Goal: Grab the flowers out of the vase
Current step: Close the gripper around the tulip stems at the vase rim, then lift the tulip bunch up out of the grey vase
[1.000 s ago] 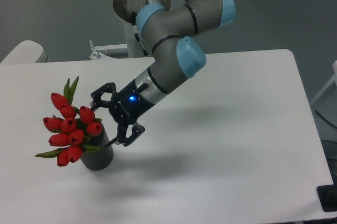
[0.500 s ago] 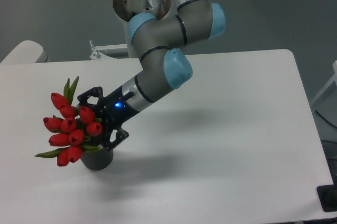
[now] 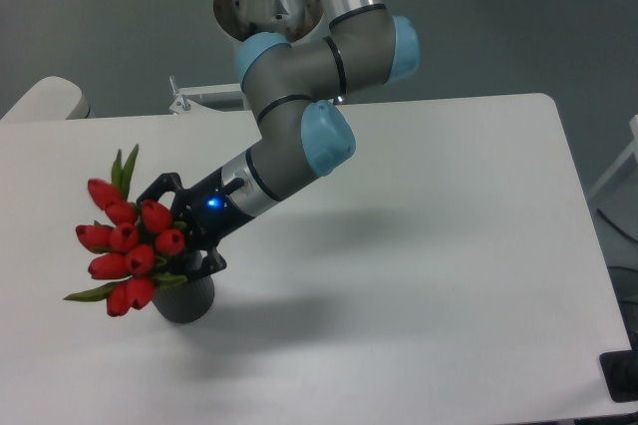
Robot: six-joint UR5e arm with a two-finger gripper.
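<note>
The flowers [image 3: 125,250] sit in the vase [image 3: 186,297] near the table's [image 3: 449,275] nine o'clock edge, buds leaning toward nine, leaving the stems reachable from three. The gripper [image 3: 177,235] enters from three o'clock, jaws spread around the bunch just above the mouth, touching buds, not clenched.

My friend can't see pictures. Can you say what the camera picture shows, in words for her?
A robot arm's black claw reaches into a bunch of red flowers standing in a dark grey vase on a white table. The flowers lean left over the vase's rim. Whether the claw has closed on them cannot be seen.
</note>
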